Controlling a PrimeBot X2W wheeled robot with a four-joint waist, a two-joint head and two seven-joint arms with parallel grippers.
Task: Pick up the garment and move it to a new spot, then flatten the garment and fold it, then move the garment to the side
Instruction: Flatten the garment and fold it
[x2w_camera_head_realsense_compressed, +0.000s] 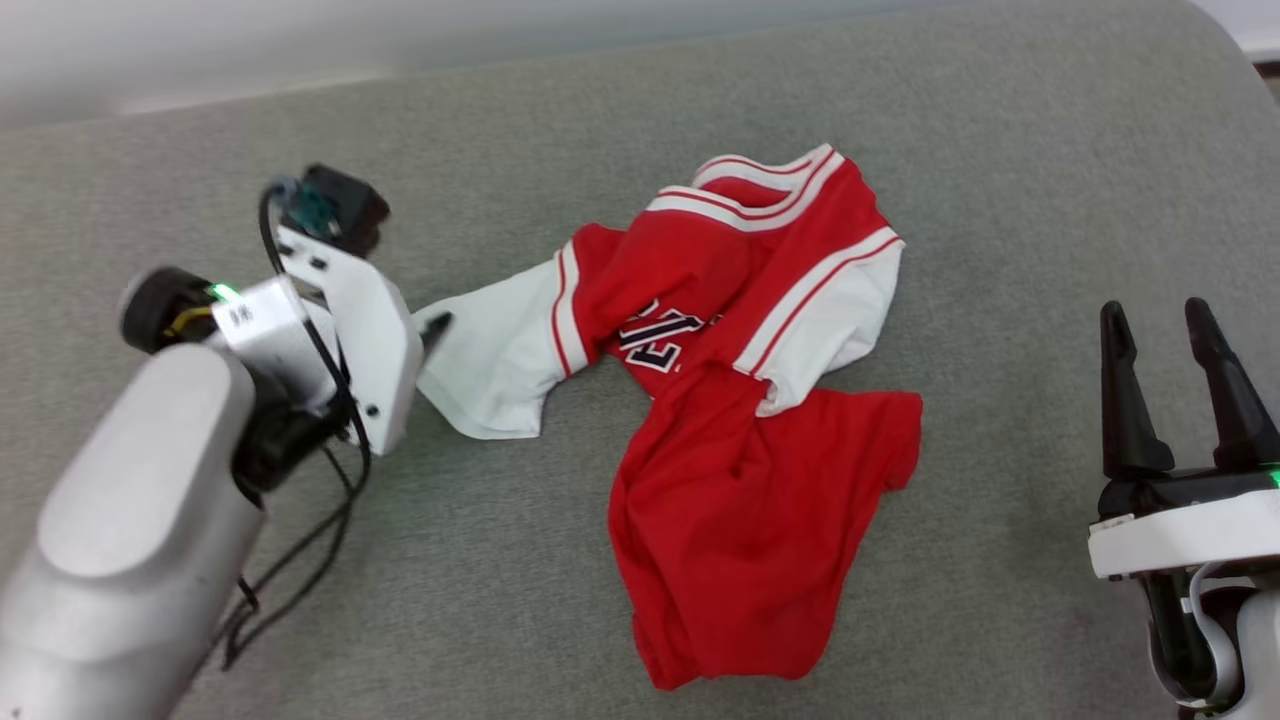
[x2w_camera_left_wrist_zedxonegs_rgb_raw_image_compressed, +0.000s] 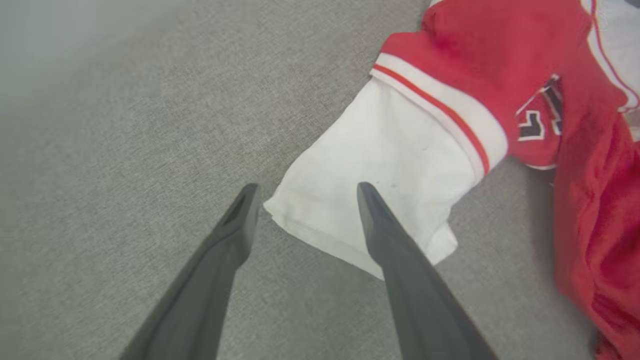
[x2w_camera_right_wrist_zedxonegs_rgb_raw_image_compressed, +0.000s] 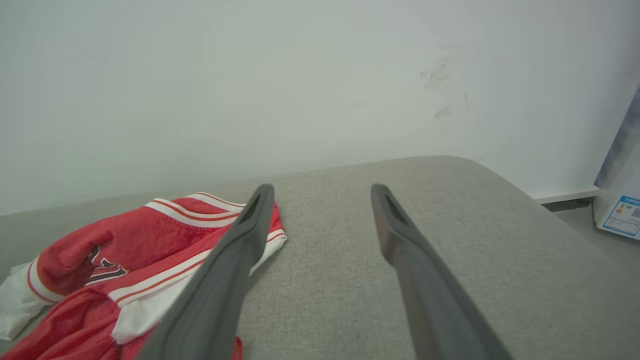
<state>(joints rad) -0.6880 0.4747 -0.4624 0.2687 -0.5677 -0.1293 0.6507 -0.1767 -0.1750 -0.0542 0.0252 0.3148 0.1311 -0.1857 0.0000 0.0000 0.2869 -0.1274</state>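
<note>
my left gripper stands wide open with nothing between its fingers. in the left wrist view one finger lies across the hem corner of the garment's white sleeve, and the other is over bare grey cushion just beside that corner. from this angle i cannot tell whether the tips actually touch the cloth or hang just above it. my right gripper is also spread wide and empty, fingers pointing up the head view at the cushion's right side, well apart from the cloth. the garment lies crumpled near the middle of the cushion: red body bunched toward me, striped collar at the far end, one white sleeve stretched out toward my left gripper, the other folded over the red. part of the black, white-edged lettering shows in a crease.
</note>
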